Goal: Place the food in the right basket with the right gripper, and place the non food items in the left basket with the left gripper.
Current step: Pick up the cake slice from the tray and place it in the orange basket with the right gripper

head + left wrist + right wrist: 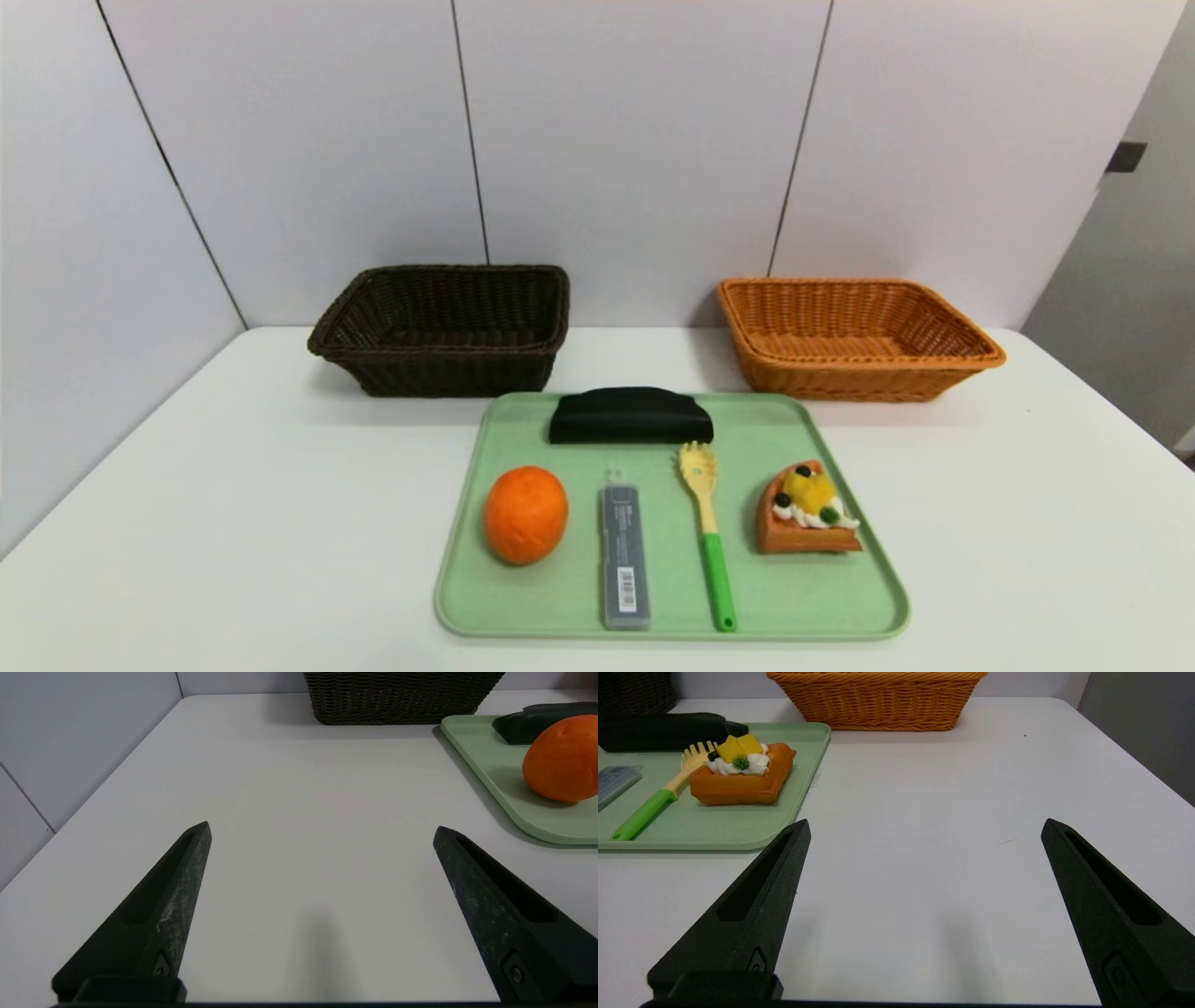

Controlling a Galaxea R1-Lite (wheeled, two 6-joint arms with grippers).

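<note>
Green tray (672, 602) still to clear: orange (526, 515) near its left edge, tart (808, 511) by its right, pouch (631, 417), case (625, 558) and fork (714, 560) between. Your left gripper (322, 830) and right gripper (928, 823), jaws spread and holding nothing, hover over the worktop (233, 523).

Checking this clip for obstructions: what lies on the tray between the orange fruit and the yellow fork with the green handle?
The slim grey case lies between the orange fruit and the fork, as the head view shows.
</note>
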